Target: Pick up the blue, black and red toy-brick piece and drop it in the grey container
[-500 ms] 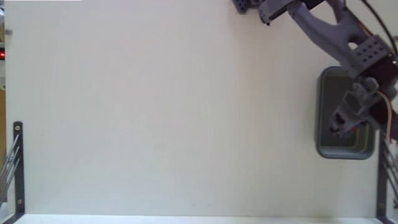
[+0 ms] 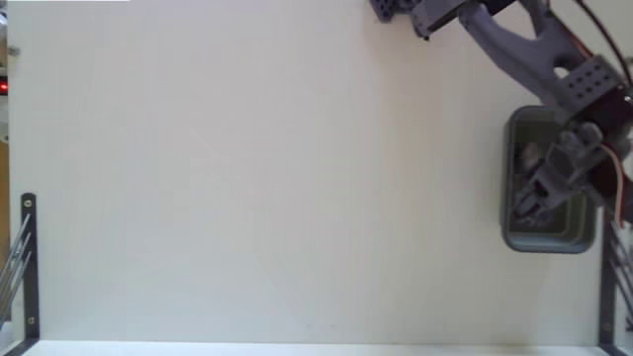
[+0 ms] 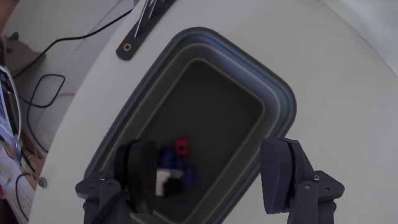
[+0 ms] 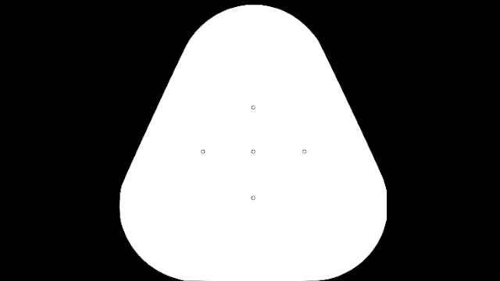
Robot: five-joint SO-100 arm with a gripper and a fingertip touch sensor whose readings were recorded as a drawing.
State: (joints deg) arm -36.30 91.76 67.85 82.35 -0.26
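In the wrist view my gripper [image 3: 211,149] is open above the grey container [image 3: 205,37], its two dark fingers spread wide apart. The blue, black and red toy-brick piece [image 3: 176,163] shows blurred inside the container, close to the left finger [image 3: 140,171] and free of both fingers. In the fixed view the gripper [image 2: 534,206] hangs over the container [image 2: 554,242] at the right side of the white table. The brick piece shows there as a pale blur in the container, beside the gripper.
The arm's base [image 2: 415,12] is at the top edge of the fixed view. Black metal brackets stand at the table's left [image 2: 28,267] and right [image 2: 605,297] edges. Cables [image 3: 43,74] lie off the table beyond the container.
The fingers have opened over the container. The red spot seen between them earlier no longer shows in the fixed view. The arm has hardly shifted.
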